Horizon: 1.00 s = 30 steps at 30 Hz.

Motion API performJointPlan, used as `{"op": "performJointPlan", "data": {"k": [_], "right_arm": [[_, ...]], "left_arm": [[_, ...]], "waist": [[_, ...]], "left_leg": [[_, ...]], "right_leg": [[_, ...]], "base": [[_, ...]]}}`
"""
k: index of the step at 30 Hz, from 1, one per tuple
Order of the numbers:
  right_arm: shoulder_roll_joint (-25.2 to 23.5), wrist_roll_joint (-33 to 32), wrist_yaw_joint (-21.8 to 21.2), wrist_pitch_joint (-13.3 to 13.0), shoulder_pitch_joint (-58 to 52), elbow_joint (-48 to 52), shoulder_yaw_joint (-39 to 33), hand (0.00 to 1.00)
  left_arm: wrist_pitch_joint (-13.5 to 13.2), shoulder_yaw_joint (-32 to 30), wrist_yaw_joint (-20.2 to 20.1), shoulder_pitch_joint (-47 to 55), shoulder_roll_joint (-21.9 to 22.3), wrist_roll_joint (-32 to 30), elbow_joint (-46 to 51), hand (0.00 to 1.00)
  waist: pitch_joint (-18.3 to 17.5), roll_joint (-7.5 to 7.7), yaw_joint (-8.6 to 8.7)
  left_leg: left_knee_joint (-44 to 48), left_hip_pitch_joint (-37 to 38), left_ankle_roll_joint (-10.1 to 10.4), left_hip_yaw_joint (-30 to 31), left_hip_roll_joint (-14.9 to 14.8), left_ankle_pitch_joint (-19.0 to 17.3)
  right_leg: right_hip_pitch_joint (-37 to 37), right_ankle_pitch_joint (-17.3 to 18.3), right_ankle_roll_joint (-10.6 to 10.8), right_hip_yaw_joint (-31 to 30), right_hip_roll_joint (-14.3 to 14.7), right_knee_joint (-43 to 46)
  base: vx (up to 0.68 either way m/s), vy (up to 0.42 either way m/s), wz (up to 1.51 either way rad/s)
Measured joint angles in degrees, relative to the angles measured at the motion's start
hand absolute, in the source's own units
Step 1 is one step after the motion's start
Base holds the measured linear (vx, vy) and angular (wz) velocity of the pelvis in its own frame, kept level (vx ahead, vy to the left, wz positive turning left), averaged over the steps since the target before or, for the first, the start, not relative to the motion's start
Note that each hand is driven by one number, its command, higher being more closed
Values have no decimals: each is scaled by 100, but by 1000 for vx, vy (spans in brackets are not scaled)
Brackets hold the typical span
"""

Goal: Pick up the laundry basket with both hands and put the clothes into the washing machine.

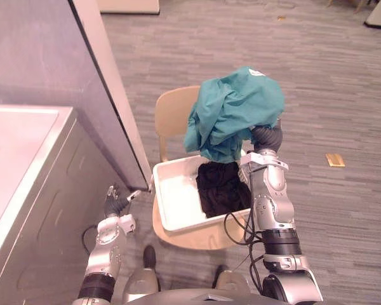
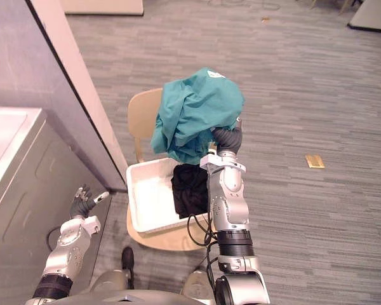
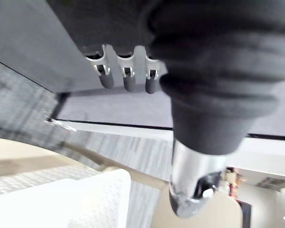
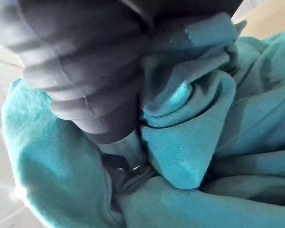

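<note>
One teal garment [image 1: 232, 114] is hanging over the raised right robot hand [image 1: 267, 136] (grip buried in cloth, cannot tell), clear of the basket [image 1: 170, 197], probably for carrying to the washing machine [image 1: 44, 184]; the left robot hand [image 1: 116, 203] is hovering released.

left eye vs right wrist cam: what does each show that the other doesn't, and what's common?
Left eye view brings the setting: the white basket on a wooden chair, a black garment lying in it, the washing machine to the left, and the left hand, open, low beside the machine's front. Right wrist view brings close detail: folds and seams of the teal garment bunched against the dark cover of the right hand. Shared: the teal garment draped over the raised right hand, with the grip hidden by cloth.
</note>
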<state>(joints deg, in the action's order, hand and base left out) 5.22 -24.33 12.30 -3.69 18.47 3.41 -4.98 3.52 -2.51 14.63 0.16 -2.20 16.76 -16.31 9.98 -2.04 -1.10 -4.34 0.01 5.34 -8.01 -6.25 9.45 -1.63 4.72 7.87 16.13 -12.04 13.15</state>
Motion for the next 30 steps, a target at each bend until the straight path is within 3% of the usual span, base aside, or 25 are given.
{"op": "performJointPlan", "data": {"k": [8,12,14,23,30], "right_arm": [[22,221,-113,3,-211,188,-92,100],[5,225,-189,10,-488,520,-18,100],[11,224,-198,10,-515,574,-9,100],[16,216,-354,5,-1045,806,290,100],[18,208,-369,14,-1377,993,662,100]], "left_arm": [[-83,398,-101,-394,59,17,695,0],[-121,911,-269,-732,61,57,696,0],[-121,1223,-298,-1005,57,56,695,0],[-180,2002,-401,-1944,67,76,653,0],[-189,2646,-494,-2362,134,109,328,0]], "waist": [[-323,-264,222],[-380,-276,328],[-403,-283,475],[-520,-373,678],[-581,-379,780]], "left_leg": [[-10,341,-24,-442,2,-144],[-17,416,31,-645,-15,-213],[-47,412,35,-764,-18,-231],[-47,389,12,-1162,-29,-248],[-49,383,13,-1262,-26,-258]], "right_leg": [[323,-373,53,-420,97,-626],[371,-511,33,-608,144,-890],[359,-610,25,-690,154,-1027],[148,-864,50,-1119,214,-1180],[59,-861,71,-1254,224,-1155]], "base": [[-8,35,-28],[-44,26,-28],[-53,23,-26],[8,8,-25],[-1,3,-8]]}}
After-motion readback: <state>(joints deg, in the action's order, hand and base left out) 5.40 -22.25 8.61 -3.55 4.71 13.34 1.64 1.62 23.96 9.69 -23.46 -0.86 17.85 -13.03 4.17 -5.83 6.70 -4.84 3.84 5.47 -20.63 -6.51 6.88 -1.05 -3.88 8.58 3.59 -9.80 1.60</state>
